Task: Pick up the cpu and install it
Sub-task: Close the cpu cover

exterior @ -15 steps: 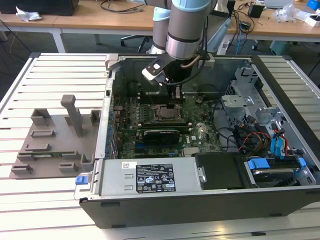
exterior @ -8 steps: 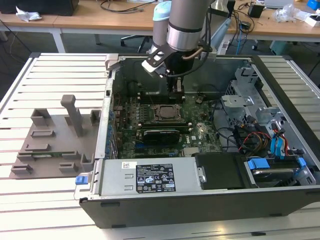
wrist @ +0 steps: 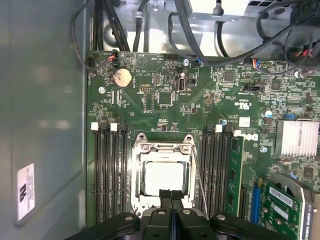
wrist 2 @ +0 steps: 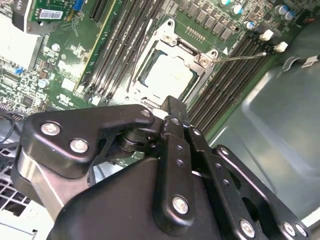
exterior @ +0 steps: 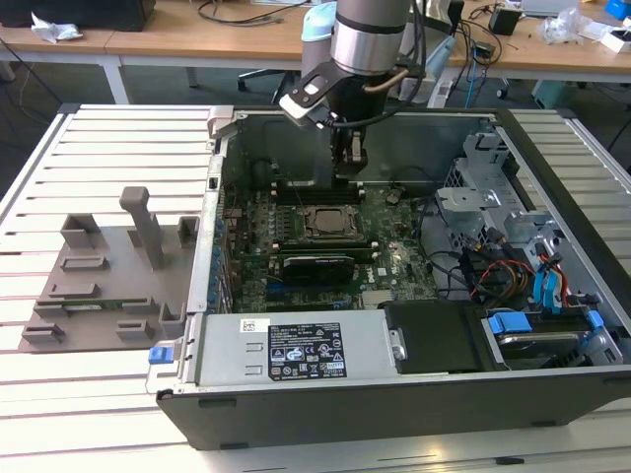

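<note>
The cpu (wrist: 162, 177) is a pale silver-white square lying flat inside the metal-framed socket (wrist: 140, 150) on the green motherboard; the second wrist view shows the cpu (wrist 2: 167, 75) in the same seat. My gripper (wrist: 171, 196) hovers just over the socket's edge, its two black fingers pressed together with nothing between them. In the exterior view the gripper (exterior: 350, 172) hangs inside the open computer case, a little behind and above the socket (exterior: 328, 223). The socket's thin wire lever (wrist 2: 240, 56) sticks out to one side.
Rows of black memory slots (wrist: 110, 170) flank the socket. Drive cages and cables (exterior: 513, 256) fill the case at the exterior view's right. A grey fixture plate with upright posts (exterior: 108, 286) lies outside the case at the exterior view's left. The case walls (exterior: 212, 197) close in the board.
</note>
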Robot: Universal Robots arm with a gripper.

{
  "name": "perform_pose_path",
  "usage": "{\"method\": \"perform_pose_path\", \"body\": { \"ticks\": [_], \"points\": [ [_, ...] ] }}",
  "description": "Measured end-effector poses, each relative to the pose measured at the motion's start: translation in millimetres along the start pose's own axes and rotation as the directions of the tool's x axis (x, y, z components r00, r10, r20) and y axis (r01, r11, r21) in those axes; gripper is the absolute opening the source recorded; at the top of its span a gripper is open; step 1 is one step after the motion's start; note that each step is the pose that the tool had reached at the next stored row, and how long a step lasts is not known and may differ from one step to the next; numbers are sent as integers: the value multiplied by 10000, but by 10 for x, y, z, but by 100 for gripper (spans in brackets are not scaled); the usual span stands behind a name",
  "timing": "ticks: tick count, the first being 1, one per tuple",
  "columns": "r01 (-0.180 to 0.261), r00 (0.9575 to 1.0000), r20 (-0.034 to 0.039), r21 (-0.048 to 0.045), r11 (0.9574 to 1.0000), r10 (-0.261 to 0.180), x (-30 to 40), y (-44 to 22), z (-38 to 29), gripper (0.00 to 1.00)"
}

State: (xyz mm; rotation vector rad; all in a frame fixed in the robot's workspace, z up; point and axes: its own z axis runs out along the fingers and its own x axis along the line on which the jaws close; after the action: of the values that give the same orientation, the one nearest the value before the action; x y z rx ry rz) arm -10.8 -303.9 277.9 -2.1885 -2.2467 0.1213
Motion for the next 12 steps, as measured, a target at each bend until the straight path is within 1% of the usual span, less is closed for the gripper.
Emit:
{"method": "perform_pose_path", "body": {
  "ticks": [1, 12],
  "points": [
    [0, 10000, -1, 0, 10000, 0, 0, -1, -12, 11],
    [0, 10000, -1, -1, 10000, 0, -1, -1, -14, 11]
  ]
}}
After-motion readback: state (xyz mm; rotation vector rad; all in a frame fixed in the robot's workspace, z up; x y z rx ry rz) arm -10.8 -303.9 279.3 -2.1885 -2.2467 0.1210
